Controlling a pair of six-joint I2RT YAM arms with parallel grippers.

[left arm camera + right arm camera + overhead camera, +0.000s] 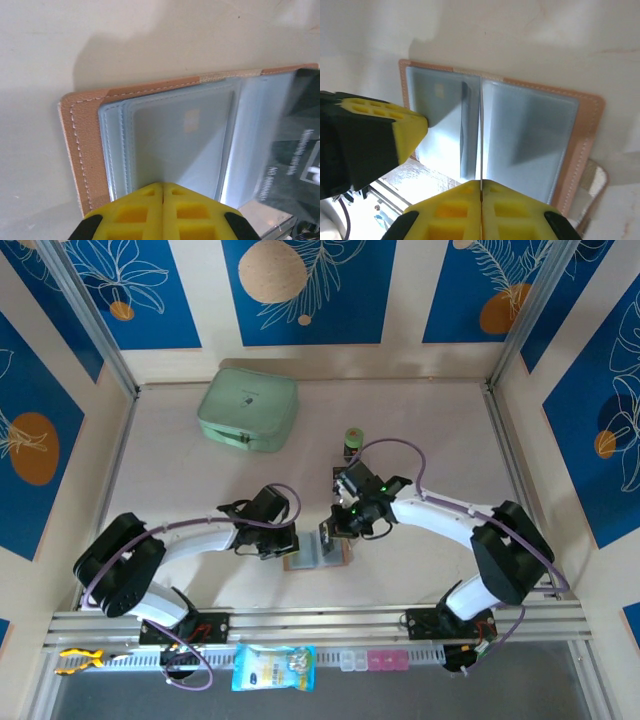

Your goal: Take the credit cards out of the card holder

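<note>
The card holder lies open and flat on the table, pinkish-brown outside with pale grey-blue inner panels. My left gripper is shut, and its yellow tips rest on the left panel. My right gripper is shut on a thin credit card, seen edge-on above the fold of the card holder. In the left wrist view that credit card stands up at the right, dark with pale print. The left gripper's yellow finger shows beside the left panel in the right wrist view.
A mint-green case sits at the back left. A small green-and-black cylinder stands behind the right arm. On the near rail lie a blue snack packet and small clear and pink boxes.
</note>
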